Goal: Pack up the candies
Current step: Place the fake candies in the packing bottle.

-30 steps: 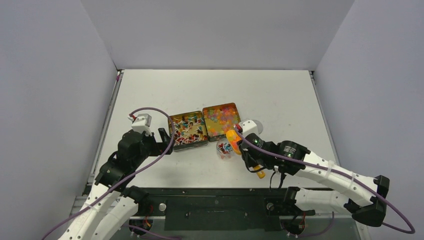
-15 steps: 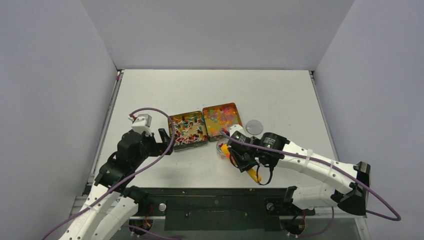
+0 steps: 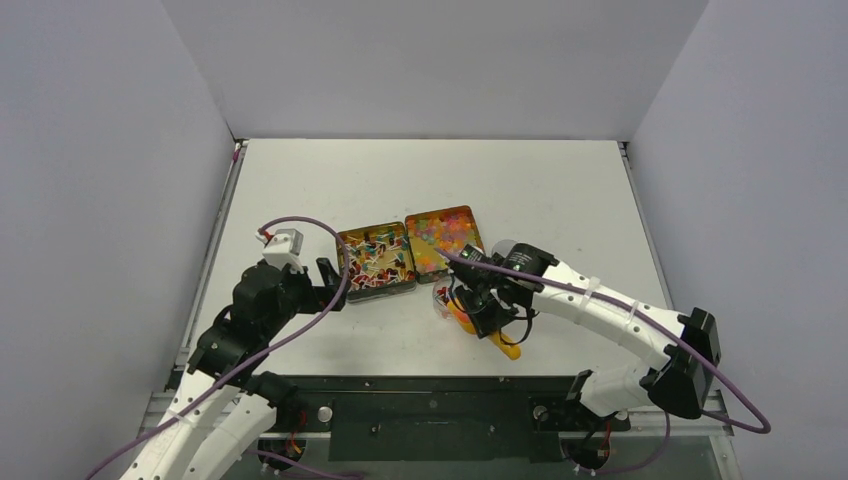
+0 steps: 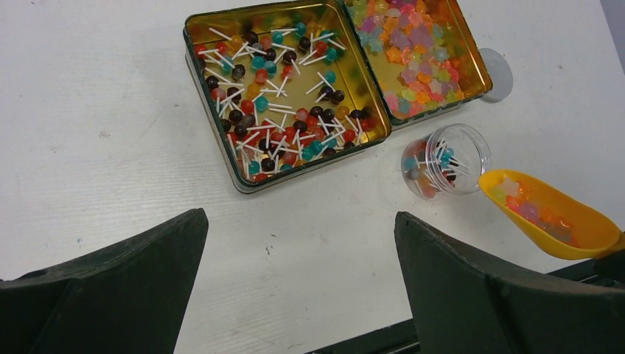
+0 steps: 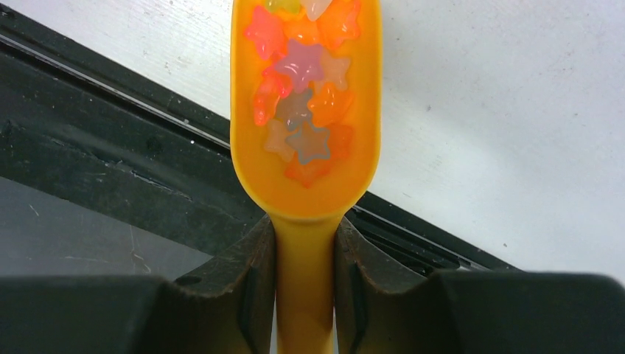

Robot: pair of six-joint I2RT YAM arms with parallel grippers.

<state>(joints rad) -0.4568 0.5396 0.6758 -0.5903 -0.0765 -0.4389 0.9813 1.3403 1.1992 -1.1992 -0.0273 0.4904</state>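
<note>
— Right arm swung leftward over the last second, didn't it?
— Yes. The orange scoop point(image 3: 461, 311) was by the near edge of the right tin point(image 4: 469, 55); now its bowl sits just right of the clear jar point(image 4: 444, 160). The grey lid point(image 3: 503, 247) that the arm partly hid then still shows behind the wrist. The left arm has not shifted.
— How does the right gripper point(image 5: 306, 258) stand?
— Clamped on the scoop's handle, one finger on each side. Star candies point(image 5: 302, 96) in orange, pink and pale violet lie in the bowl.
— Does the lip touch the jar?
— Hard to say; from the left wrist it looks just beside the rim, perhaps touching.
— And the left gripper point(image 4: 300, 243)?
— Fingers spread wide, nothing between them, hanging left of the tins.
— Where are the other sweets?
— Lollipops point(image 4: 280, 110) with white sticks fill the left tin point(image 4: 315, 162); more stars fill the right one. The two tins stand side by side, touching, about mid-worktop point(image 3: 430, 180). The jar stands upright toward the near edge from where they meet, with a few lollipops inside.
</note>
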